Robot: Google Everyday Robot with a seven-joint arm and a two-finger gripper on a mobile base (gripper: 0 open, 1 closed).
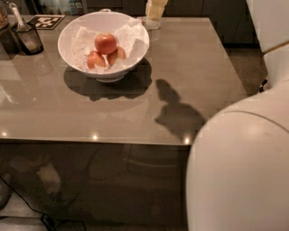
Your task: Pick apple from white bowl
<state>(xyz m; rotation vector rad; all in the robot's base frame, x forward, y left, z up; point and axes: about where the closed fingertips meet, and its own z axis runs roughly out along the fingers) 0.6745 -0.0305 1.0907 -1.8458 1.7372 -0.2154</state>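
Dark cup with utensil stands left of the white bowl, apart from it. Apple sits inside the bowl on crumpled paper, topmost, resting against two smaller orange fruits nearer the bowl's front wall. Gripper hangs just right of the bowl's far rim, cut by the top edge; how far open it is cannot be told, no load seen. Risks: an off-centre descent strikes the rim and tips the footed bowl; the glossy apple may roll off its neighbours, or paper gets pinched

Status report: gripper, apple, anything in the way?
Gripper at top edge, past the white bowl's right rim, clear of fruit. Apple in bowl, against two smaller fruits. Nothing over the apple.
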